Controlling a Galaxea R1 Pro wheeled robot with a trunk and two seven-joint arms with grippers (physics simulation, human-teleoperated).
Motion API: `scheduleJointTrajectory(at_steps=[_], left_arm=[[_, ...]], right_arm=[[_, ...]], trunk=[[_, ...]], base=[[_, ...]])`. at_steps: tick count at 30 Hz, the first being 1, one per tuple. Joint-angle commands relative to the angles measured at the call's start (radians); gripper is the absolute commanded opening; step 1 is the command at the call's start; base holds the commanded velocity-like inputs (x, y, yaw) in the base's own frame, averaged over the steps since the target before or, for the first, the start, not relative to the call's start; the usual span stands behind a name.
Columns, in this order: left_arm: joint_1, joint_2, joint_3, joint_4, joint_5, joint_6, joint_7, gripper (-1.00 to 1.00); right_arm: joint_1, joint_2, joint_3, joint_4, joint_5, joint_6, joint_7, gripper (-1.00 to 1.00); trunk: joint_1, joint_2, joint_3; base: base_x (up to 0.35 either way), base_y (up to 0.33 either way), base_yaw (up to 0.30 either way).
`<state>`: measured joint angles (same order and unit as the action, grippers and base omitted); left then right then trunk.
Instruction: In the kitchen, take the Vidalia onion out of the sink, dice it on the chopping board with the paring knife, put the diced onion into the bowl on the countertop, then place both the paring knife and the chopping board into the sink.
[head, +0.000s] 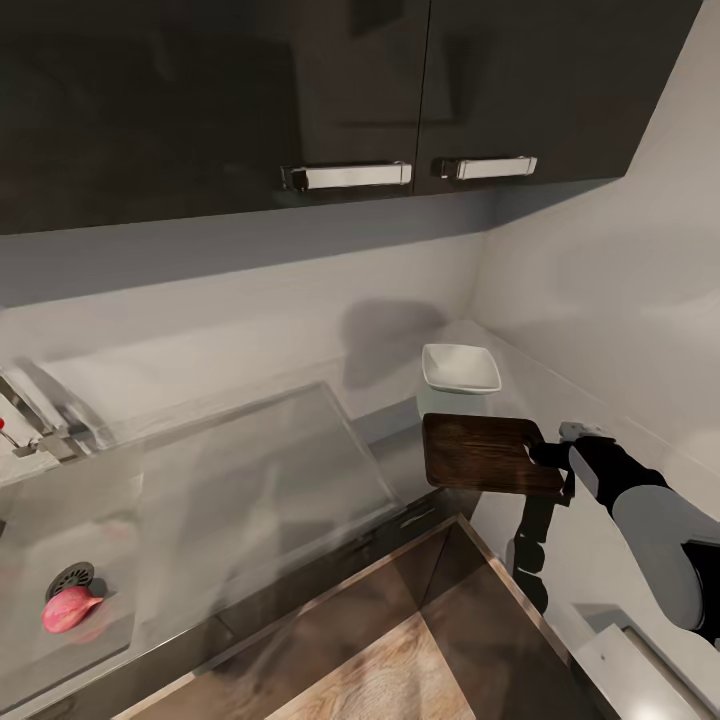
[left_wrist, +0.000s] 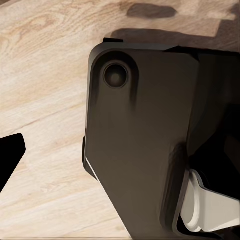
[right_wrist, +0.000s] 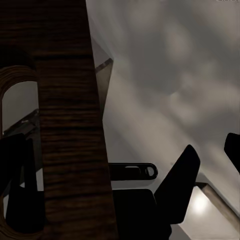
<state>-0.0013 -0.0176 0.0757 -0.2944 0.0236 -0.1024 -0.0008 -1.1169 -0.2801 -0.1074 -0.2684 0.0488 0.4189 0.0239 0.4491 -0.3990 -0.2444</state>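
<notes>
The right gripper's (head: 556, 462) jaws are wide open at the chopping board (head: 487, 453), around its right short edge at the handle slot. In the right wrist view a dark finger (right_wrist: 20, 190) shows through the slot while the board's (right_wrist: 70, 125) wooden face crosses in front of the camera. The board is lying roughly flat, its long axis running left to right, the handle end toward the gripper and the free end pointing left.

The board is over the right end of the table (head: 260, 470), a grey reflective worktop, near the corner where the back wall meets the right wall. Just beyond the board, farther from the robot, sits the white bowl (head: 460, 368), apart from the board. To the left of the board the worktop stretches open as far as the sink (head: 60, 520).

The Vidalia onion (head: 68, 608) lies in the sink at the far left, just beside the round drain (head: 70, 577), its tip pointing right. The tap (head: 35, 425) stands at the sink's far edge. Dark cabinets (head: 300, 90) hang above.

The left wrist view looks onto pale wood floor (left_wrist: 45, 100) and dark robot parts; whether the left jaws are open or closed cannot be told.
</notes>
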Motion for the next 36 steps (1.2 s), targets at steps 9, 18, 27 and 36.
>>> scheduleJointTrajectory(at_steps=[9, 18, 27, 36], left_arm=[[0.0, -0.001, 0.006, 0.001, 0.002, -0.002, -0.001, 1.0], [0.0, -0.001, 0.006, 0.001, 0.002, -0.002, -0.001, 1.0], [0.0, -0.001, 0.006, 0.001, 0.002, -0.002, -0.001, 1.0], [0.0, -0.001, 0.006, 0.001, 0.002, -0.002, -0.001, 1.0]], right_arm=[[0.0, 0.002, -0.002, 0.02, 0.016, 0.006, -0.003, -1.0], [0.0, 0.002, -0.002, 0.019, 0.016, 0.006, -0.005, -1.0], [0.0, 0.001, -0.003, 0.017, 0.017, 0.006, -0.011, -1.0], [0.0, 0.002, -0.003, 0.016, 0.017, 0.006, -0.012, -1.0]], trunk=[[0.001, -0.001, -0.002], [0.001, -0.001, -0.002], [0.001, -0.001, 0.006], [0.001, -0.001, 0.02]], base=[[0.0, 0.0, 0.0], [0.0, 0.0, 0.0], [0.0, 0.0, 0.0], [0.0, 0.0, 0.0]])
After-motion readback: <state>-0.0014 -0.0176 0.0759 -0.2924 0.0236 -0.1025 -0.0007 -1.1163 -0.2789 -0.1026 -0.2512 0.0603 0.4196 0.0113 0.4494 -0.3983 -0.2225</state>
